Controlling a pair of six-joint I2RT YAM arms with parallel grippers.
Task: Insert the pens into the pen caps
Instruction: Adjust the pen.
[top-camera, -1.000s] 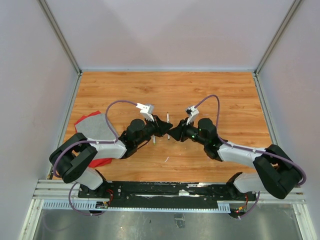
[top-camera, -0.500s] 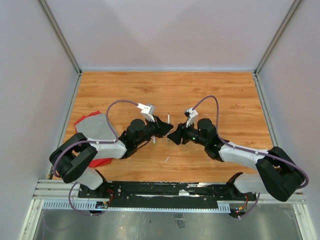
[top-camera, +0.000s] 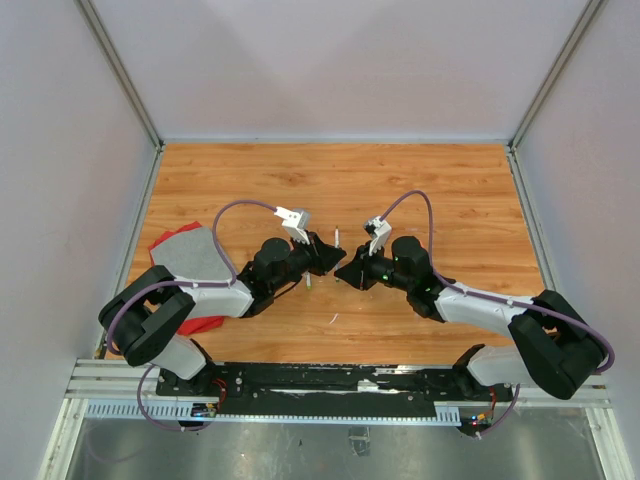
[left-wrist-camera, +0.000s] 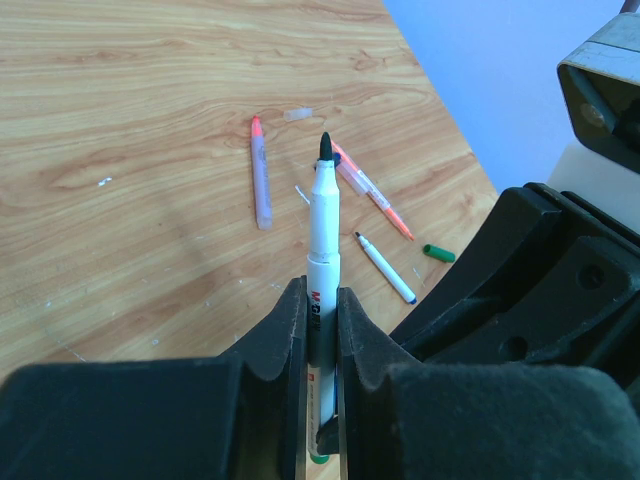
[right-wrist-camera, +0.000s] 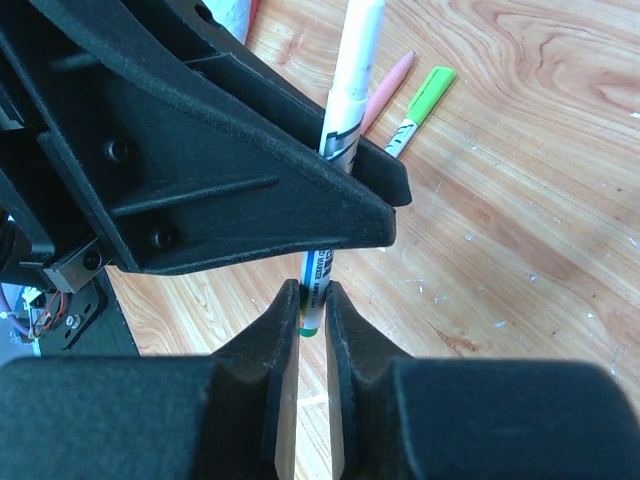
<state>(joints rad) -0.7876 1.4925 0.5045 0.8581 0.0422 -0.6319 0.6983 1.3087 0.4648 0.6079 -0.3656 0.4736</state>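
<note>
Pen (left-wrist-camera: 321, 215): can you read anything on it? (A)

A red "M" on the white barrel, just above the fingers in the left wrist view. The black print after it is too small to read. The right wrist view shows a black-and-white label block, also unreadable. (B)

Where does it sit against each claw? (A)

The left claw (left-wrist-camera: 320, 295) is clamped on the lower barrel. The pen stands up out of it, with its bare black tip at the far end. The right claw (right-wrist-camera: 310, 290) has its 2 fingers drawn in tight on either side of the pen's green-banded end, right next to the left claw's finger. (B)

Shapes and materials? (A)

Smooth round plastic barrel, conical tip, and matte black wedge-shaped fingers. On the wood-grain surface (left-wrist-camera: 140, 90) beyond lie a pink-tipped clear pen (left-wrist-camera: 261, 172), an orange pen (left-wrist-camera: 372, 192) and a thin white pen (left-wrist-camera: 385, 268). A stubby green cap (left-wrist-camera: 438, 253) lies just beside the thin one, and a small clear cap (left-wrist-camera: 298, 114) lies farther off. (B)
</note>
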